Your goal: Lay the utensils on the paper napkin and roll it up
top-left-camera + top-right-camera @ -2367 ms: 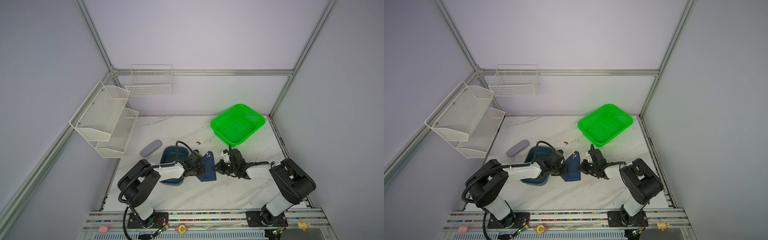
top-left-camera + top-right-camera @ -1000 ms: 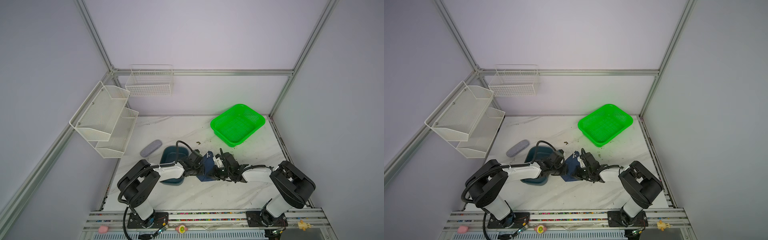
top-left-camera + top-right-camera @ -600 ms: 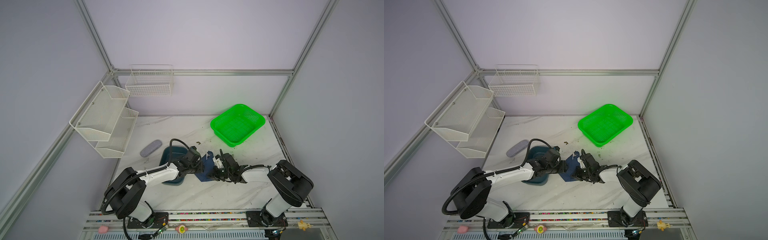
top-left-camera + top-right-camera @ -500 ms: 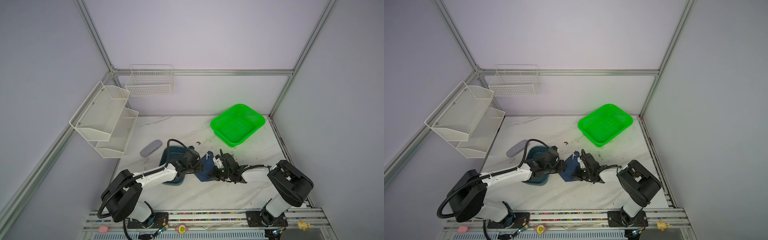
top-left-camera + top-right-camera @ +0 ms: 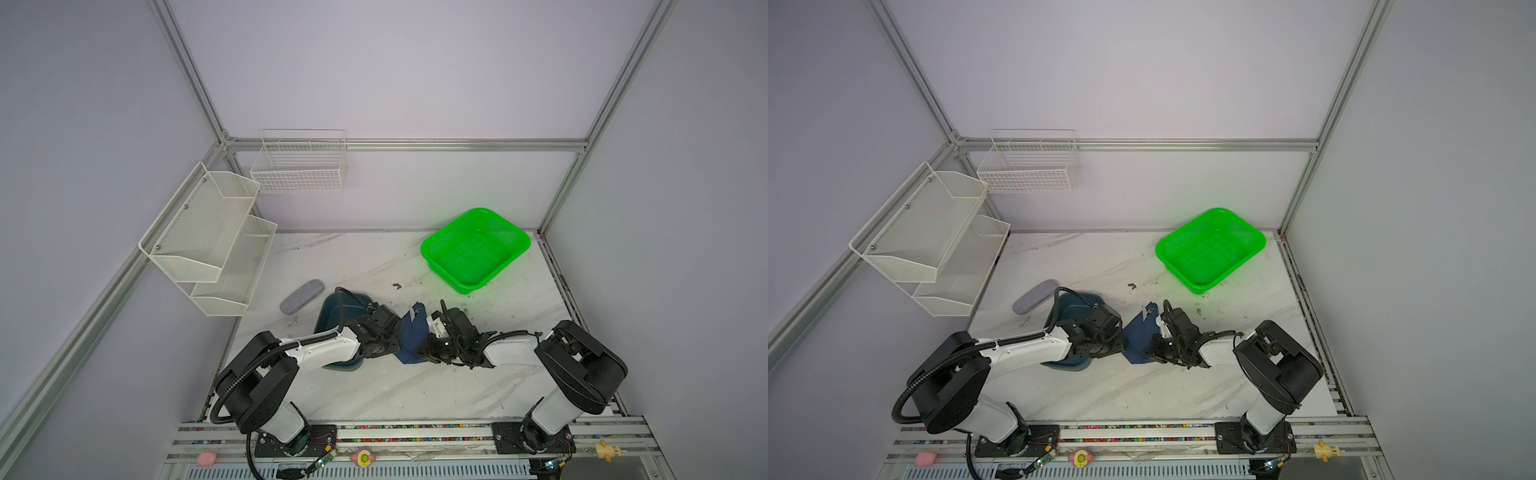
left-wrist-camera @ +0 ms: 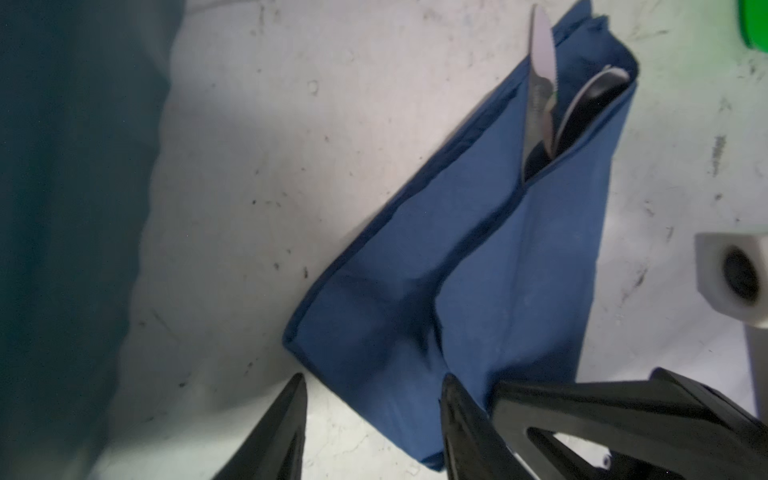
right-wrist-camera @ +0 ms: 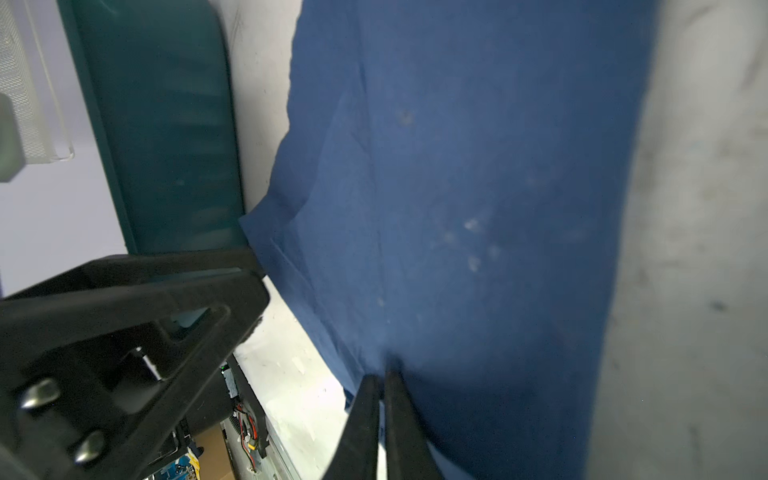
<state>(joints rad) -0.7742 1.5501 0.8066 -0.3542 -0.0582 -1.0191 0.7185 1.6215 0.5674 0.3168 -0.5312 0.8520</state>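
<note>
While the paper napkin (image 6: 478,257) is hiding the utensils (image 6: 540,62), tips poking out upper right, left gripper (image 6: 374,386) sitting spread open at its lower corner, right gripper (image 7: 384,374) pinching the napkin

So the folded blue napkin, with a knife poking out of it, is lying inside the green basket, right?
No: the folded blue napkin, knife poking out, lies on the table, well clear of the green basket. Both top views show it.

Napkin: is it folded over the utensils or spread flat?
Folded, loosely. In the left wrist view the napkin laps over itself, with the knife tip poking from one end.
</note>
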